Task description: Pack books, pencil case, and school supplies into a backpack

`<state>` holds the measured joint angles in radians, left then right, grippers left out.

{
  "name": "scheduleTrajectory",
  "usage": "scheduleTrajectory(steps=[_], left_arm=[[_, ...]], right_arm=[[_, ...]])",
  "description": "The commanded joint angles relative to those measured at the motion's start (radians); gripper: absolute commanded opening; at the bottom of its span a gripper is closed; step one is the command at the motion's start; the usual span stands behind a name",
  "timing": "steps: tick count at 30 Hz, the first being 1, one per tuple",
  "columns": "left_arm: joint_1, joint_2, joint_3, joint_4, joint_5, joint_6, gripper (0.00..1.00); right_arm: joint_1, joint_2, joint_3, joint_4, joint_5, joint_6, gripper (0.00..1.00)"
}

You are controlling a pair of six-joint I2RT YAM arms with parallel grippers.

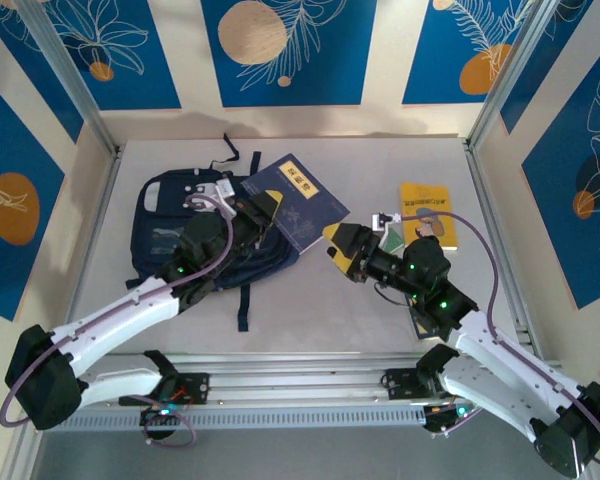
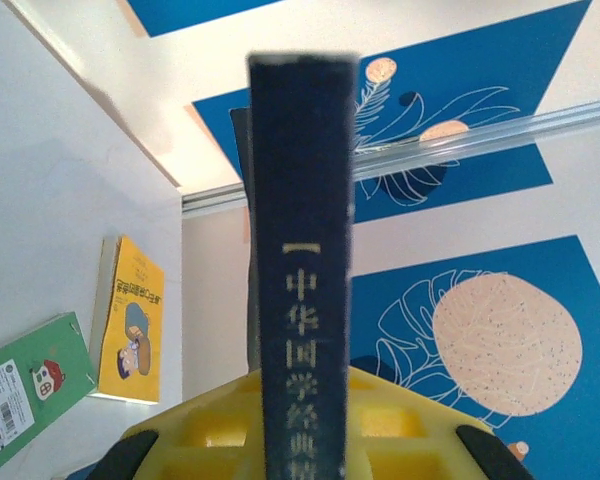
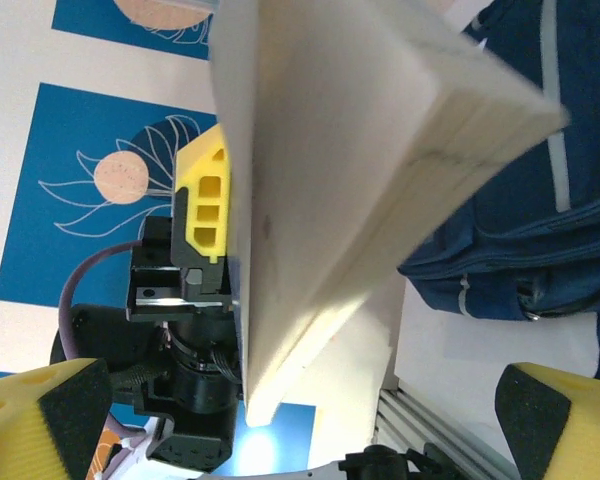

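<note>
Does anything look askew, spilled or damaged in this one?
Nothing looks spilled or damaged. The navy book sits askew: the left gripper pinches it at one edge, slanted over the backpack, not inside it. The right gripper hangs open beside it.

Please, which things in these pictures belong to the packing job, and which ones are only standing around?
Belong to the job:
backpack
navy book, clamped in the left gripper
yellow book
small green book

Not part of it:
blue leaf-print wall panels
metal frame rails
table
</note>
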<state>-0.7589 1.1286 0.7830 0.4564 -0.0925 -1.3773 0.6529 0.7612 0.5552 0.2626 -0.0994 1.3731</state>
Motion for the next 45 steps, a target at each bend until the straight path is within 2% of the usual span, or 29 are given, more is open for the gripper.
scheduleTrajectory(steps=[1, 9, 15, 18, 23, 27, 28, 30, 34, 35, 38, 41, 45], left_arm=[[-0.023, 0.0, 0.018, 0.071, -0.065, -0.028, 0.0], [-0.058, 0.013, 0.005, 0.074, -0.096, -0.035, 0.0], [-0.079, 0.024, -0.007, 0.073, -0.114, -0.036, 0.0], [-0.086, 0.028, -0.013, 0.073, -0.124, -0.038, 0.0], [-0.092, 0.04, -0.014, 0.062, -0.127, -0.039, 0.0], [-0.097, 0.054, -0.007, 0.048, -0.124, -0.033, 0.0], [-0.098, 0.057, 0.0, 0.037, -0.12, -0.026, 0.05], [-0.098, 0.054, 0.015, -0.007, -0.117, 0.003, 0.21], [-0.089, 0.029, 0.048, -0.15, -0.131, 0.11, 0.62], [-0.079, 0.017, 0.06, -0.228, -0.133, 0.127, 0.68], [-0.022, -0.006, 0.13, -0.48, -0.124, 0.239, 0.7], [0.07, 0.038, 0.209, -0.669, -0.085, 0.427, 0.7], [0.206, 0.175, 0.318, -0.776, 0.062, 0.632, 0.67]], right_arm=[[0.017, 0.024, 0.031, 0.098, 0.071, 0.005, 1.0], [0.026, 0.145, 0.058, 0.199, 0.093, 0.062, 1.0], [0.03, 0.199, 0.128, 0.206, 0.129, 0.037, 0.87], [0.03, 0.201, 0.153, 0.156, 0.165, 0.022, 0.73], [0.034, 0.182, 0.171, 0.006, 0.253, 0.002, 0.31], [0.038, 0.172, 0.178, -0.069, 0.301, -0.019, 0.05], [0.038, 0.17, 0.179, -0.08, 0.306, -0.029, 0.0], [0.032, 0.158, 0.188, -0.114, 0.319, -0.05, 0.0], [-0.008, 0.126, 0.217, -0.247, 0.337, -0.113, 0.0], [-0.026, 0.117, 0.225, -0.297, 0.337, -0.124, 0.0], [-0.096, 0.092, 0.236, -0.449, 0.302, -0.178, 0.0], [-0.173, 0.082, 0.233, -0.547, 0.217, -0.242, 0.0], [-0.223, 0.062, 0.216, -0.607, 0.131, -0.338, 0.0]])
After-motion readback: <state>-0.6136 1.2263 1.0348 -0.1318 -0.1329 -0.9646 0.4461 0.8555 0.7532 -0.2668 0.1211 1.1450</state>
